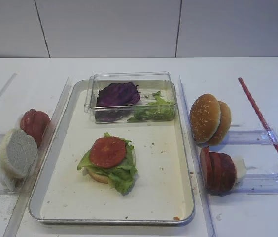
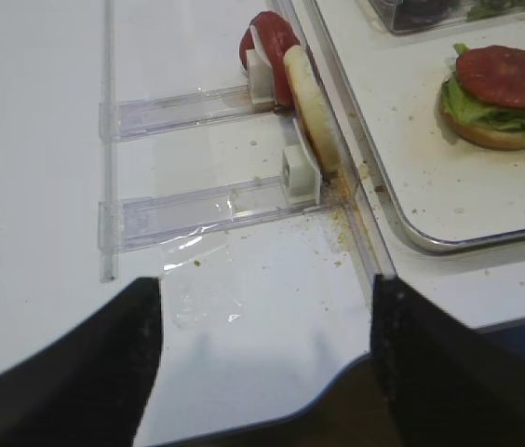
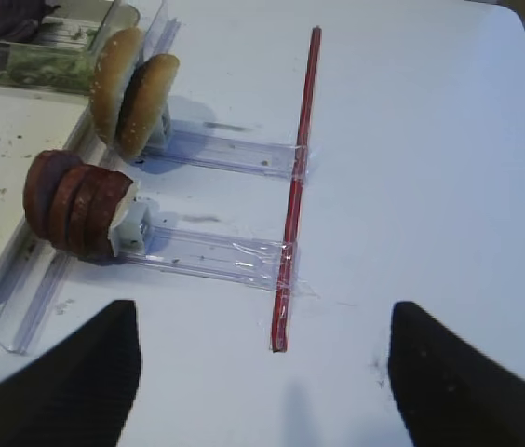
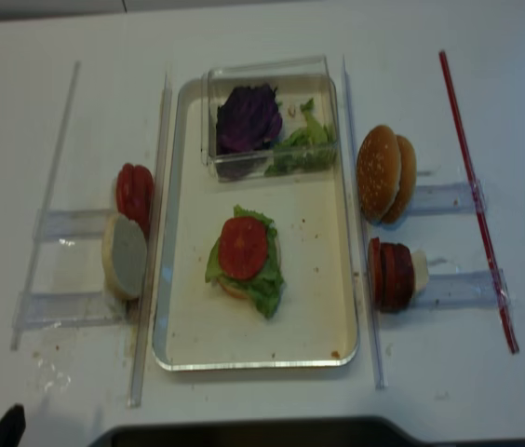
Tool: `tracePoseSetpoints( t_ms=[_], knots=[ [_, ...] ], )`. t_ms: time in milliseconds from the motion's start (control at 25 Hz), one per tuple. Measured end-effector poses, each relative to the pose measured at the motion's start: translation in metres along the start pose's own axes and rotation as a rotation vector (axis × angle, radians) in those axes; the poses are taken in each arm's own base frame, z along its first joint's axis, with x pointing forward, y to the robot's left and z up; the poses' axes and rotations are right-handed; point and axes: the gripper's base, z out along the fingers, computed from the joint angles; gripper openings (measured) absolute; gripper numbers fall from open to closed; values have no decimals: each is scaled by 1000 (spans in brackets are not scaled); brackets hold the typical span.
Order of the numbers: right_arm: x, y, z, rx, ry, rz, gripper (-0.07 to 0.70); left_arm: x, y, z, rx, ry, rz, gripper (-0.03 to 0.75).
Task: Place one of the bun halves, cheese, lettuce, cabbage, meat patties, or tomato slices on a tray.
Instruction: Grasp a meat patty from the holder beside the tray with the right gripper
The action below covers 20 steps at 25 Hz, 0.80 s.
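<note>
At the far left, two tomato slices [image 1: 34, 124] stood on edge in a clear plastic rail [image 2: 183, 107], and just in front of them a bun half [image 1: 17, 151] stood upright, its pale cut face showing, in a second rail beside the tray's left rim. The left gripper [image 2: 262, 363] hung above the bare table near these rails, well apart from them; only its dark fingers [image 2: 76, 372] showed at the bottom of the wrist view, empty, and the jaws were mostly open.

The tray [image 1: 163, 197] lay in the middle. On it sat a bottom bun with lettuce [image 1: 117, 170] and a tomato slice on top. At the tray's far end stood a small clear box [image 1: 129, 81] holding purple cabbage [image 1: 118, 94] on the left and more lettuce on the right.

Right of the tray, two sesame bun halves [image 1: 209, 119] stood on edge in a rail, and nearer, the meat patties [image 1: 218, 170] stood in another. A red rod [image 1: 264, 123] lay farthest right. The right gripper [image 3: 262, 372] hovered over the table, jaws spread wide, holding nothing.
</note>
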Motion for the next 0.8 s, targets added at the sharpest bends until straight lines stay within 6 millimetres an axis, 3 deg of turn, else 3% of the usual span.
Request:
tracePoseSetpoints(
  t_ms=[320, 560, 800],
  knots=[
    [-48, 2, -7, -94, 144, 33, 562, 0, 0, 0, 0, 0, 0, 440],
    [-87, 1, 0, -156, 199, 122, 562, 0, 0, 0, 0, 0, 0, 440],
    [-110, 2, 14, -239, 242, 180, 517, 0, 0, 0, 0, 0, 0, 440]
  ],
)
